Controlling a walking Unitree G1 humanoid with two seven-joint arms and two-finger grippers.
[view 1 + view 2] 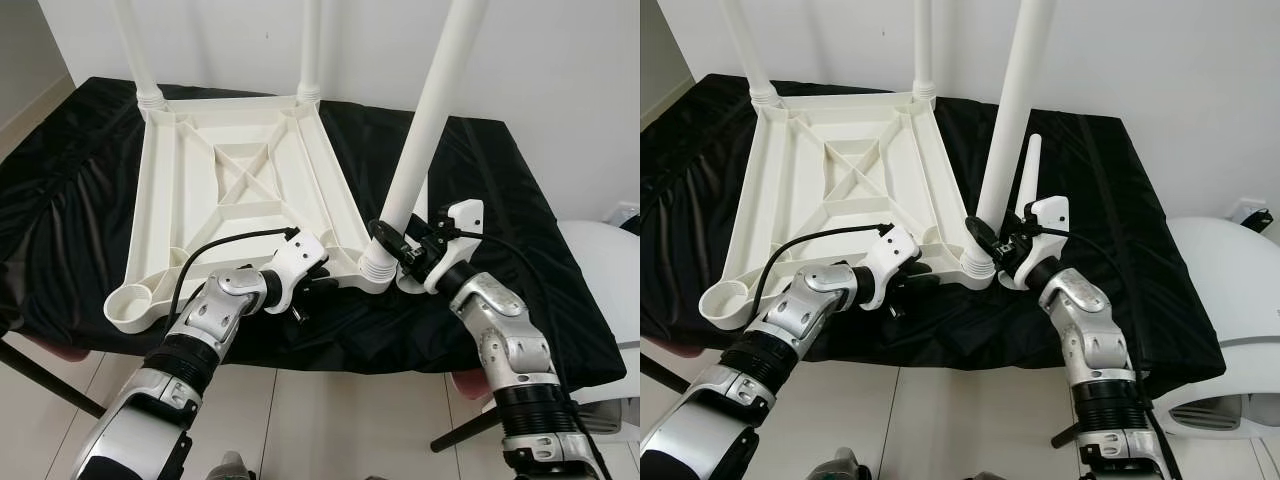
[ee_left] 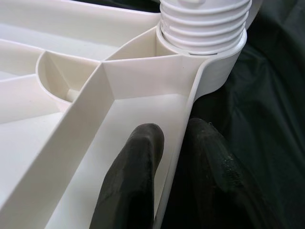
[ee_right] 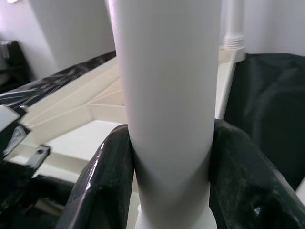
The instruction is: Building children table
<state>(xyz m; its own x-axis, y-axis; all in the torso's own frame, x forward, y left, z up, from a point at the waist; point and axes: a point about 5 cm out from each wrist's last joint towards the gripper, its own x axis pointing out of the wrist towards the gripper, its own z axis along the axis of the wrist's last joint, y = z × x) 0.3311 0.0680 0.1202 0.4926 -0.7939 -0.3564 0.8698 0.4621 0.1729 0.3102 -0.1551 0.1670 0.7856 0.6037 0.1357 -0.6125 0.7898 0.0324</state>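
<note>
Here right gripper (image 3: 167,191) clamps leg (image 1: 430,110); left gripper (image 2: 174,162) pinches tabletop (image 2: 119,105) rim.

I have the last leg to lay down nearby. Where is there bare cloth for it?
Free: the black cloth right of the upturned tabletop, and the strip to its left. Crowded: the near edge, where the left tool pinches the rim and the right tool grips a leg.
</note>
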